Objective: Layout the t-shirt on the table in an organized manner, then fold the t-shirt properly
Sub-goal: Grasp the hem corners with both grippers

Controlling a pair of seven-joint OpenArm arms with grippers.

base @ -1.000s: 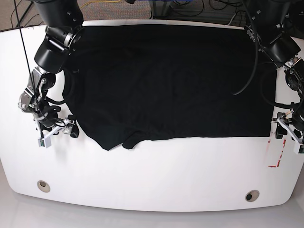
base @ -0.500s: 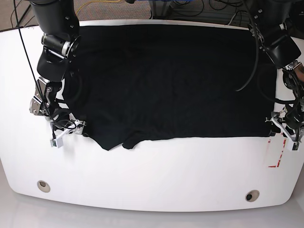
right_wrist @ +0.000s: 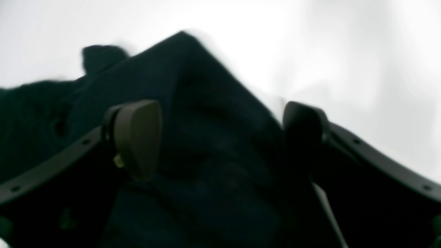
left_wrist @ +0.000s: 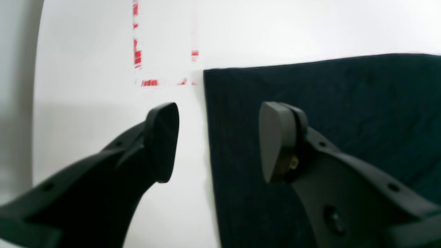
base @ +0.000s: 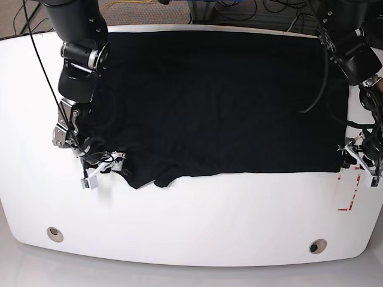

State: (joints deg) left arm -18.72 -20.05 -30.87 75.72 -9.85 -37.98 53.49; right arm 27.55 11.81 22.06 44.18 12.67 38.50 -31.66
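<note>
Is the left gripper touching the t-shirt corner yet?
Cannot tell. In the left wrist view the left gripper is open, straddling the t-shirt edge; one of its fingers overlaps the cloth, but no contact or gap shows plainly.

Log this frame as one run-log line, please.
t-shirt spread flat on table | left claw open, straddling corner edge | right claw open over sleeve

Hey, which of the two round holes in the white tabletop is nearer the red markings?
The round grommet hole on the base view's right, just below the red markings; the other hole sits far left.
</note>
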